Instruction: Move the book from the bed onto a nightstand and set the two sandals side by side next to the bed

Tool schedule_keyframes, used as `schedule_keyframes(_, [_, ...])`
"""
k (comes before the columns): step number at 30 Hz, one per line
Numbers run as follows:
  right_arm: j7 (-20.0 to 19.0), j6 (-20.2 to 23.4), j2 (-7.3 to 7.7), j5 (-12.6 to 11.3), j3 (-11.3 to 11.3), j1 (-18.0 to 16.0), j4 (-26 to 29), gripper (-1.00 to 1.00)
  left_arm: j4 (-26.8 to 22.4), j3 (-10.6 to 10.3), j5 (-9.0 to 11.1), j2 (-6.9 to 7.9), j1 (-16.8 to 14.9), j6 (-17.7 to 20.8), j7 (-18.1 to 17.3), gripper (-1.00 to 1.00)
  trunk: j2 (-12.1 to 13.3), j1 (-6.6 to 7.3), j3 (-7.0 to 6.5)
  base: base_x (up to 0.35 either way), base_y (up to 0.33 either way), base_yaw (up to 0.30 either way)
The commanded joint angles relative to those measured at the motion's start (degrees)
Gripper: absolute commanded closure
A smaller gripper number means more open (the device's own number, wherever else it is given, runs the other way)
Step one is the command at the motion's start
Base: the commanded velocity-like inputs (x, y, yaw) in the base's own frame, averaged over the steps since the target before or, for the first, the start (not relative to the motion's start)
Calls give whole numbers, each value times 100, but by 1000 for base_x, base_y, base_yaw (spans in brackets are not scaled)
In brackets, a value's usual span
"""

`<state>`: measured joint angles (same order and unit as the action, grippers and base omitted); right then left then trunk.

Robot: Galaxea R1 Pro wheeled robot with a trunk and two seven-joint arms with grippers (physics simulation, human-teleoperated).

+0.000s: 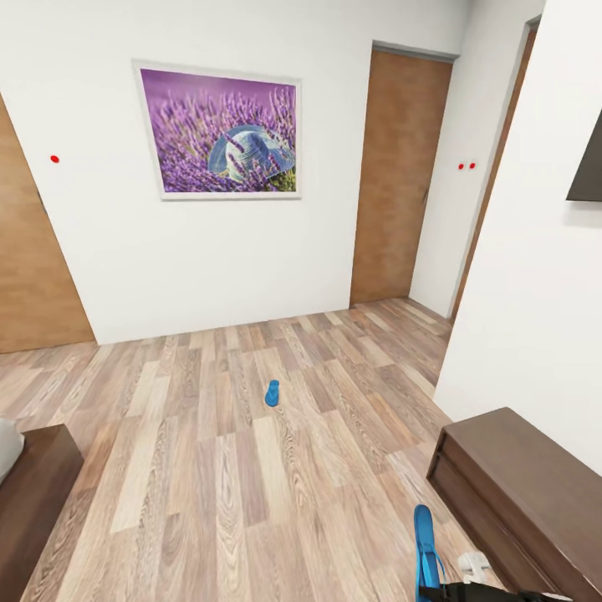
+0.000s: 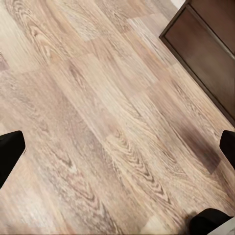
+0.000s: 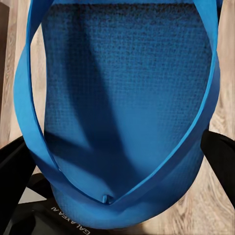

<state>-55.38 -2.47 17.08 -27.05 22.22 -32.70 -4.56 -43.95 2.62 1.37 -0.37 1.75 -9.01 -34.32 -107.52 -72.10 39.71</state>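
Observation:
One bright blue sandal [image 1: 272, 393] lies flat on the wood-plank floor in mid-room. The other sandal [image 1: 425, 548] hangs at the lower edge of the head view, held by my right gripper [image 1: 447, 592]. In the right wrist view this sandal [image 3: 122, 98] shows its footbed and toe straps, and the gripper [image 3: 117, 164] is shut on its toe end, with black fingers [image 3: 14, 169] on either side. My left gripper [image 2: 117, 147] is open over bare floor. A corner of the bed [image 1: 38, 485] shows at lower left. The book and the nightstand are out of view.
A long dark-brown dresser [image 1: 522, 489] stands against the right wall, under a dark screen [image 1: 588, 163]. Its corner also appears in the left wrist view [image 2: 210, 54]. Brown doors [image 1: 397, 176] and a purple flower picture [image 1: 219, 131] are on the far wall.

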Motion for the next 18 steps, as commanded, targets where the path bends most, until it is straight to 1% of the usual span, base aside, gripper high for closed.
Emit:
schedule_keyframes(1, [-25,-25,-3,-46,45,-9,-19,100,-2,19,15,-5,1,4,-34,-100,-2,-3,5,295,0,0])
schedule_keyframes(12, [-20,-25,-3,-46,42,-9,-19,100,-1,19,12,-6,1,4,-37,-100,-2,-3,5,266,0,0])
schedule_keyframes(14, [72,-25,-7,-46,42,-9,-19,100,-1,19,12,-7,1,4,-35,-100,-2,-3,5,259,0,0])
schedule_keyframes(15, [270,-25,-9,-46,42,-9,-19,100,-1,19,12,-7,1,4,-34,-100,-2,-3,5,258,0,0])
schedule_keyframes(16, [622,-25,-10,-46,43,-9,-19,100,-2,17,12,-7,1,4,-33,-100,-2,-3,5,258,0,0])
schedule_keyframes(18, [1647,-21,-11,-50,44,-9,-19,100,-1,17,12,-7,1,4,-32,-100,-2,-3,5,258,0,0])
